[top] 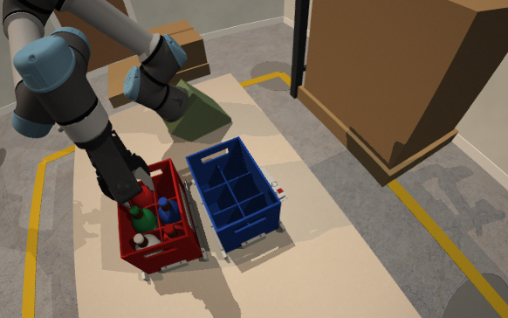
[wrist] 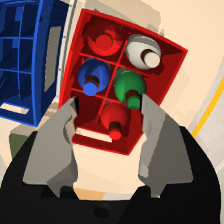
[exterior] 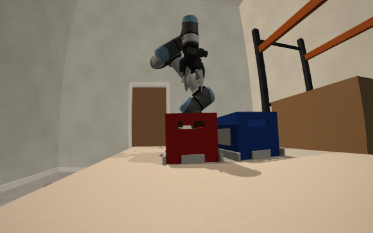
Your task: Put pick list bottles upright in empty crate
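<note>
We see our tool (top: 139, 197) (exterior: 193, 91) (wrist: 109, 96) released, its two fingers standing part way apart with nothing between them. It hangs above the red crate (top: 168, 259) (exterior: 191, 144) (wrist: 107, 146), pointing down at a tilt.

Under the tool, five bottles stand in the red crate's six compartments. In the wrist view, we find the near red bottle (top: 143, 196) (wrist: 116, 117) nearest the tool's base, with the green bottle (top: 143, 219) (wrist: 131, 87) just beyond it and the white bottle (top: 147, 241) (wrist: 144, 52) farther out in the same row. In the row to the left of these, the blue bottle (top: 168, 213) (wrist: 95, 75) stands beside the green one, and the far red bottle (top: 172, 232) (wrist: 104, 41) beside the white one. The compartment beside the near red bottle is bare.

The blue crate (top: 229, 240) (exterior: 258, 141) (wrist: 46, 95) lies to the tool's left in the wrist view, near the red crate but apart from it. From above, we see its six compartments unfilled. Both crates sit level on the counter (top: 321, 271) (exterior: 184, 198) (wrist: 107, 175). The pick list (top: 278, 188) lies past the blue crate from the tool, partly hidden by that crate's wall; we make out a red mark on it, but cannot read its counts.
</note>
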`<control>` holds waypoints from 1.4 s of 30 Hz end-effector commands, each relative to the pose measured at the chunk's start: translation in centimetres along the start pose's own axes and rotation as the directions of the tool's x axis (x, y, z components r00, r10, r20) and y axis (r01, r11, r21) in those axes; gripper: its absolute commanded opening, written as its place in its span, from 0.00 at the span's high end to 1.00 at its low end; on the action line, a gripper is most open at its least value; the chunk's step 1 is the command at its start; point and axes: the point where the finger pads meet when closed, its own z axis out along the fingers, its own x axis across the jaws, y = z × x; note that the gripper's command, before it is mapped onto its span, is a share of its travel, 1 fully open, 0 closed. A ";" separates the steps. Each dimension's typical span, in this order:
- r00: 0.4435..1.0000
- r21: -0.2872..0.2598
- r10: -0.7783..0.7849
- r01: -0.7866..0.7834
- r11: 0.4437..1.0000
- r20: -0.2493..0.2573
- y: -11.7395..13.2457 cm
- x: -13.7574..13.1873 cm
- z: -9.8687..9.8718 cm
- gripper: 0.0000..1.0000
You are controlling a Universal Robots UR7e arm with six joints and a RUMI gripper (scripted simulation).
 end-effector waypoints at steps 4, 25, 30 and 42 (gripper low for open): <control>0.973 0.011 -0.233 0.233 0.973 -0.001 -2.6 -0.6 3.2 0.62; 0.917 0.015 -0.399 0.399 0.917 -0.003 -3.7 -0.9 4.7 0.62; 0.917 0.015 -0.399 0.399 0.917 -0.003 -3.7 -0.9 5.1 0.62; 0.917 0.015 -0.399 0.399 0.917 -0.003 -3.7 -0.9 6.7 0.62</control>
